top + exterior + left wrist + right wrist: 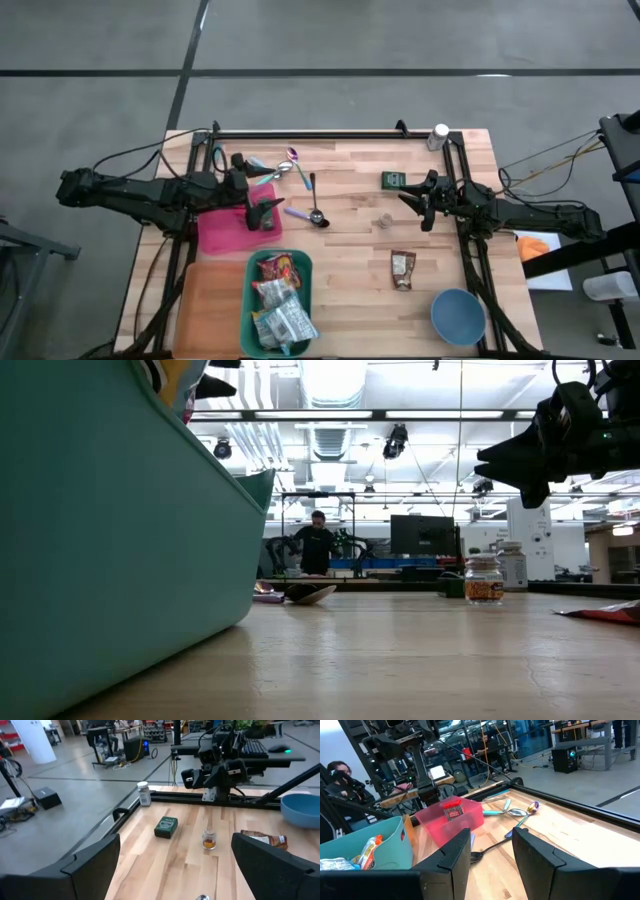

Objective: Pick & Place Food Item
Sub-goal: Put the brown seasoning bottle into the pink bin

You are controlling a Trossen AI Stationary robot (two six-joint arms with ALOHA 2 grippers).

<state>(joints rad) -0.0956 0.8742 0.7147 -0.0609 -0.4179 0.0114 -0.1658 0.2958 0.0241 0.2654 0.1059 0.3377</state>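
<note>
The left gripper [262, 212] hovered over the right edge of the pink plastic bin [222, 228], its fingers [90, 862] spread wide and empty. The right gripper [418, 203] hung at the table's right side beside the dark green flat box [393, 180], fingers [454, 851] part-way apart with nothing between them.

The likeliest food item left to move, a brown crinkled foil snack packet [402, 269], lay flat on the wooden table [350, 245], near the right arm and just left of the blue bowl [458, 314]. The teal plastic bin [277, 303] on the near left already held similar packets.

The packet looked light, soft and slippery; a pinch across its narrow middle, or along a sealed edge, would probably hold best without crushing the contents.
</note>
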